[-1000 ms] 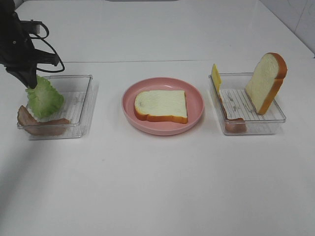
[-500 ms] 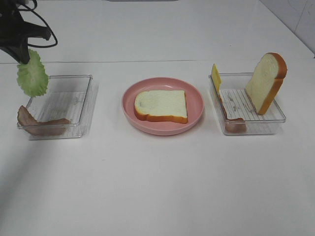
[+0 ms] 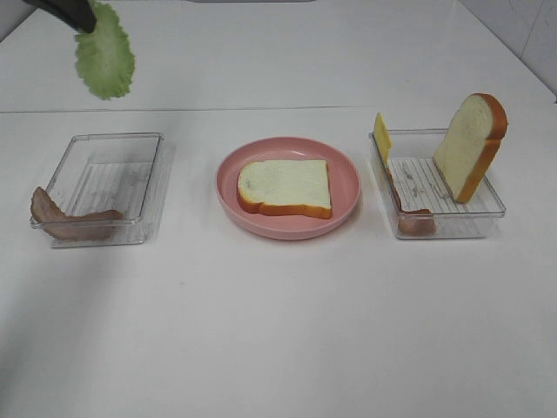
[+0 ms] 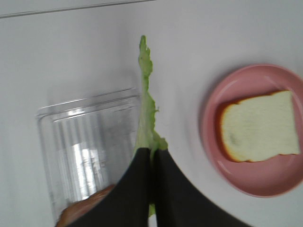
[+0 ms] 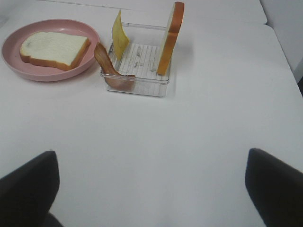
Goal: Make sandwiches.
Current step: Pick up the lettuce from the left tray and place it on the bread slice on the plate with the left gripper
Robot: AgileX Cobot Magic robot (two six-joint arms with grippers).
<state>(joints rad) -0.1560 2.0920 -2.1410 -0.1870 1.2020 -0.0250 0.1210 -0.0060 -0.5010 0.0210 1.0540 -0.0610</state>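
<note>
Bare table [image 3: 278, 331] around pink plate [image 3: 348, 187]

I see a white table [image 3: 278, 340] with three things in a row across its middle. A round pink plate [image 3: 348, 178] sits at centre, a clear plastic tray [image 3: 109, 170] towards the left edge, and a second clear tray [image 3: 419, 181] towards the right edge. Each is well apart from the others.

White table [image 3: 278, 348]: left tray [image 3: 106, 179], pink plate [image 3: 287, 231], right tray [image 3: 424, 181].
</note>
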